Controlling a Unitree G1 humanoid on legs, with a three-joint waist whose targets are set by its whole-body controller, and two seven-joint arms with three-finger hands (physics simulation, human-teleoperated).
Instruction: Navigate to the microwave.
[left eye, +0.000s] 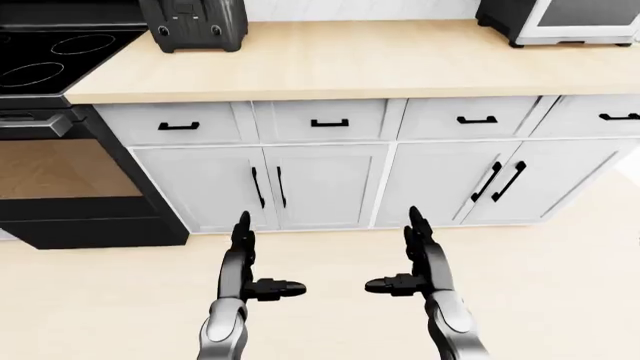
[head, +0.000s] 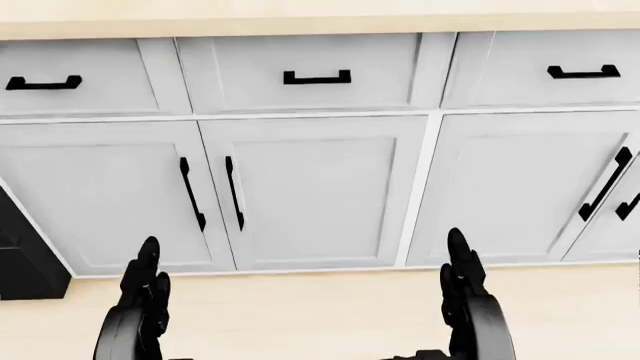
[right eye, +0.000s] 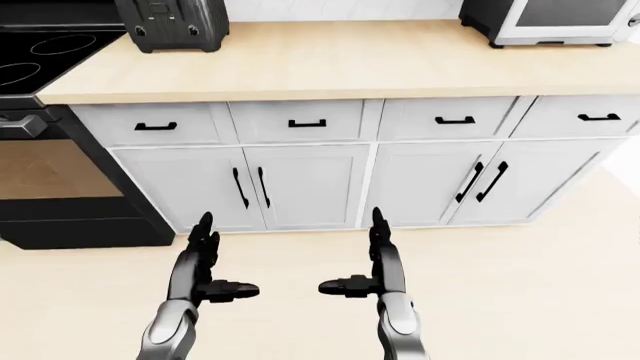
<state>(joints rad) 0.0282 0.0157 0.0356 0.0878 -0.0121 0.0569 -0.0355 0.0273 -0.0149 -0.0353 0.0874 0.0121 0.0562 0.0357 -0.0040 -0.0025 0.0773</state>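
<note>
The microwave (left eye: 565, 21) stands on the wooden counter (left eye: 360, 60) at the top right of the left-eye view, cut off by the frame edge; it also shows in the right-eye view (right eye: 550, 21). My left hand (left eye: 250, 262) and right hand (left eye: 408, 259) are held out low over the floor, below the white cabinets. Both hands are open with fingers straight and thumbs pointing inward, and both are empty. In the head view much of my left hand (head: 145, 281) and right hand (head: 460, 274) shows, the fingertips against the cabinet doors.
A black toaster (left eye: 193, 24) sits on the counter at the top left. A black stove with an oven (left eye: 60, 150) fills the left edge. White drawers and cabinet doors (left eye: 330, 184) with black handles run under the counter. Light wooden floor (left eye: 560, 285) lies below.
</note>
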